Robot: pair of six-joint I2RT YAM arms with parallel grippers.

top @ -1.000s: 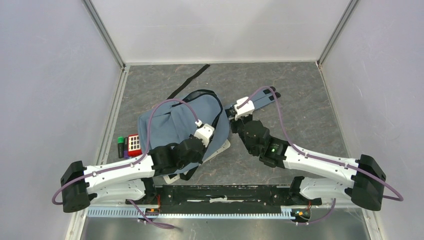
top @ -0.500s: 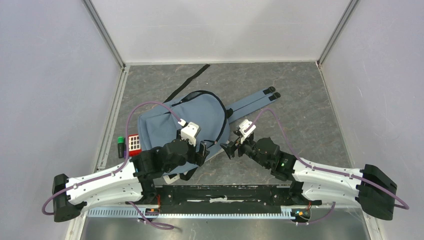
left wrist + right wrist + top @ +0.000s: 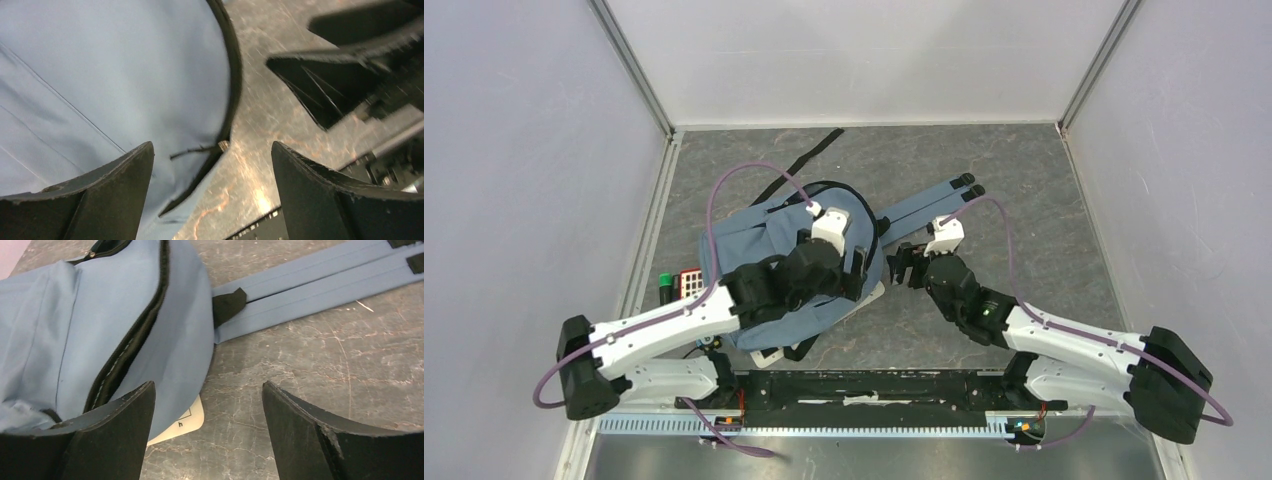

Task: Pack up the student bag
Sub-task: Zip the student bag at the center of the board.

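Worktop [image 3: 1024,180]: grey marbled slab, walled on three sides | student bag [image 3: 754,240]: lying left of centre | shoulder straps [image 3: 929,203]: two, blue, flat, running from bag toward far right | black strap [image 3: 809,155]: from bag's far side toward back wall | red keypad device [image 3: 688,283] and green-capped tube [image 3: 665,283]: side by side at bag's left edge | white card [image 3: 187,422]: corner showing under bag's near right side.

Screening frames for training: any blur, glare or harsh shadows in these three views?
Top external: sharp, evenly lit, soft shadows only. Left wrist: smeared with motion blur, worst on the right gripper at upper right, with warm glare patches on the table. Right wrist: crisp on the student bag, its zip and straps; no glare.
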